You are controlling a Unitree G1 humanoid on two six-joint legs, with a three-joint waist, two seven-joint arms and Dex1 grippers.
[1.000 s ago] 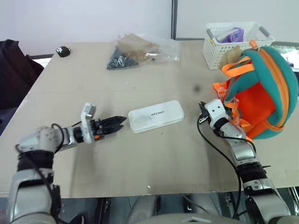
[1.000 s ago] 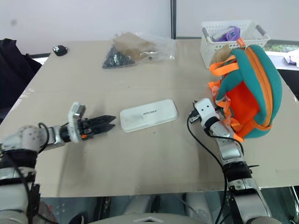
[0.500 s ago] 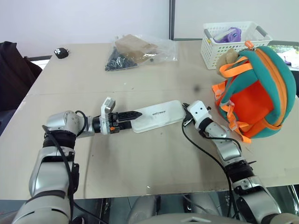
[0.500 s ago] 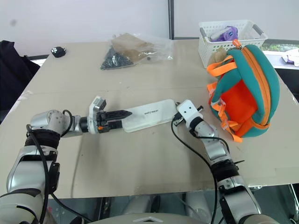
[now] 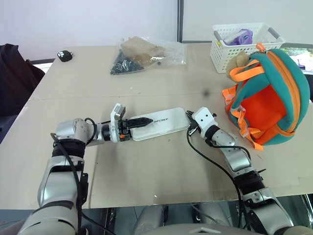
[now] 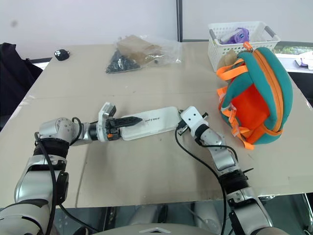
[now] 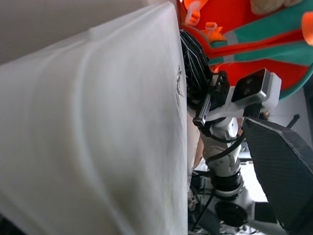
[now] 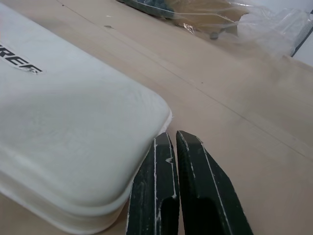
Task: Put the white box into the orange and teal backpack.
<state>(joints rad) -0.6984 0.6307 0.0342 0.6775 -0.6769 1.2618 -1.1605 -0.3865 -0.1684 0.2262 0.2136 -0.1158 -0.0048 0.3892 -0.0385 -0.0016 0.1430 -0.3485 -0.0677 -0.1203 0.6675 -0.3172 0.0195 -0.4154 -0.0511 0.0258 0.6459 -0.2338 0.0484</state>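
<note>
White box (image 5: 159, 123) lies mid-tabletop (image 5: 146, 166), left pincer (image 5: 142, 121) seemingly gripping its left end, closed right pincer (image 8: 178, 186) touching its right corner; backpack (image 5: 266, 98) near right edge.

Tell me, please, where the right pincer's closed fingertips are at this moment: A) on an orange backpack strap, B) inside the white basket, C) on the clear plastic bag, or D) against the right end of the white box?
D: the right pincer, fingers shut together, sits at the rounded corner of the white box on the table, apart from the orange and teal backpack.
</note>
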